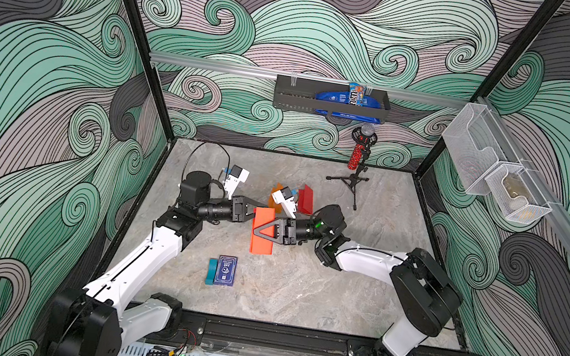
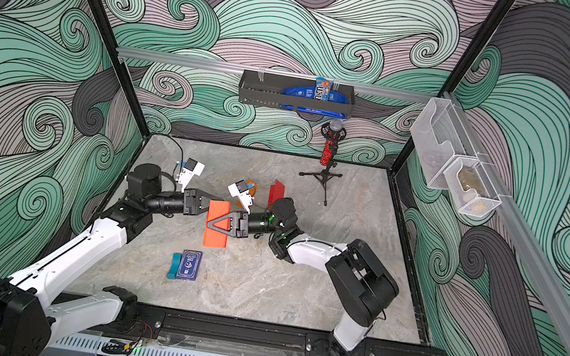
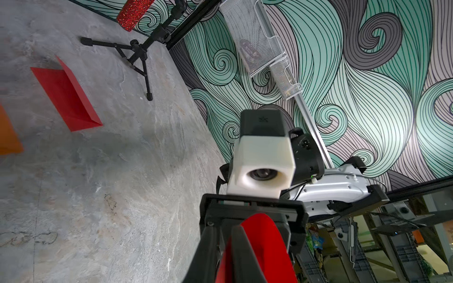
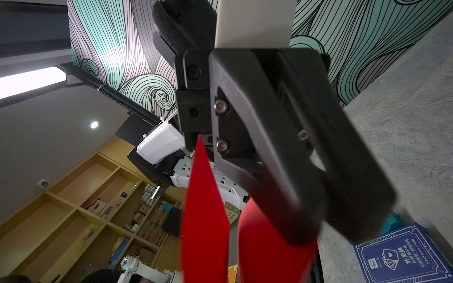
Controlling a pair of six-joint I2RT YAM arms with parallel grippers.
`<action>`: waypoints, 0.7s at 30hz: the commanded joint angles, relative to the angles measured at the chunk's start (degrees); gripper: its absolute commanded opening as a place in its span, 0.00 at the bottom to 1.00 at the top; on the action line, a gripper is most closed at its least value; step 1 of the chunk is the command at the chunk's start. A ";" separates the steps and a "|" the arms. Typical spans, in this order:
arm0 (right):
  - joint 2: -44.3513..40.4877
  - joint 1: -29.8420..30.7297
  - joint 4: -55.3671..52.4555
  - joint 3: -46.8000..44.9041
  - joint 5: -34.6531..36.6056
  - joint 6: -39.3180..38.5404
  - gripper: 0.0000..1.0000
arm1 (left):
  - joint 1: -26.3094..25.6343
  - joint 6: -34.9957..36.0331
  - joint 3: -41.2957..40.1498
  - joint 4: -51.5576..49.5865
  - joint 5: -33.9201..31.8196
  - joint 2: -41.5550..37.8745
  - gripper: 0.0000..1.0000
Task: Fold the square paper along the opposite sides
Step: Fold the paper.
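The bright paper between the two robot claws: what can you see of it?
The paper is bright orange-red, thin and smooth. From above it looks like a tall rectangle, curled over rather than creased flat, and it is held up above the grey table. The left gripper meets its far corner and the right gripper reaches across its middle.

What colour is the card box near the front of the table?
Dark blue with white print; the card box shows best in the right wrist view.
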 commanded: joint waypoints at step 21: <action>-1.58 -2.85 0.72 1.72 -2.02 -0.40 0.12 | 1.95 0.57 -0.72 1.94 -7.26 -9.88 0.79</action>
